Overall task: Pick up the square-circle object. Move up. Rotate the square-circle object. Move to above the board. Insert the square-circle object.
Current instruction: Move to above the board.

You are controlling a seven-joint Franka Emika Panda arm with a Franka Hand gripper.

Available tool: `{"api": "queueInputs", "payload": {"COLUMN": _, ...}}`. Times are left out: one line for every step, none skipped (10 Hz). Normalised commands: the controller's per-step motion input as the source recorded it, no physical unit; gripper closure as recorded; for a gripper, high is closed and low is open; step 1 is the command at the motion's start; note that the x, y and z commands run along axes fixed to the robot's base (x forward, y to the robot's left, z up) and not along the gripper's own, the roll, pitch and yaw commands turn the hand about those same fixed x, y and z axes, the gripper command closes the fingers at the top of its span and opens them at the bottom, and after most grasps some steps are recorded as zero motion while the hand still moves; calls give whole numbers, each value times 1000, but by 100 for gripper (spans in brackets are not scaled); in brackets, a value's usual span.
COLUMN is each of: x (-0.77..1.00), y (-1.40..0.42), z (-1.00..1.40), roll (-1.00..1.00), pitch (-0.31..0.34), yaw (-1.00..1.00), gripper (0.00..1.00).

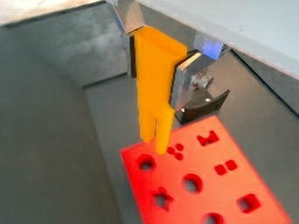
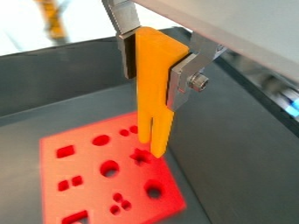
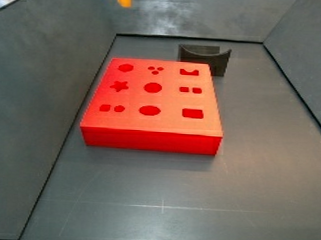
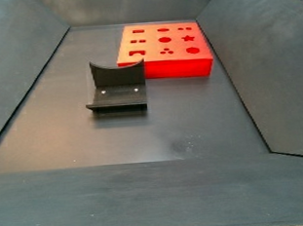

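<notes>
While my gripper [image 2: 158, 66] fingers [image 2: 184, 80] pinch the square-circle object [image 2: 153, 83] prongs-down, I hold it above the board [image 2: 82, 179] for insertion.

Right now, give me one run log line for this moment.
gripper: shut on yellow bar, above the board | bar: upright, prongs down, not inserted | red board: on floor | grey holder: empty

Long orange-yellow two-pronged bar [image 2: 153, 87] vertical, prongs down, clamped in gripper [image 2: 158, 74] above flat red holed board [image 2: 111, 171].
</notes>
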Motion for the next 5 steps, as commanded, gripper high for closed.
{"api": "queueInputs", "payload": {"x": 484, "y": -1000, "z": 27, "roll": 67, "pitch": 13, "yaw": 1000, "gripper": 100}}
{"api": "queueInputs", "payload": {"x": 492, "y": -1000, "z": 27, "roll": 69, "pitch": 16, "yaw": 1000, "gripper": 100}}
{"api": "queueInputs", "payload": {"x": 539, "y": -1000, "z": 25, "roll": 78, "pitch": 26, "yaw": 1000, "gripper": 100}}
{"api": "queueInputs", "payload": {"x": 529, "y": -940, "z": 10, "roll": 83, "pitch": 30, "yaw": 1000, "gripper": 100}}
{"api": "queueInputs", "payload": {"x": 365, "y": -553, "z": 7, "roll": 100, "pitch": 44, "yaw": 1000, "gripper": 100}}
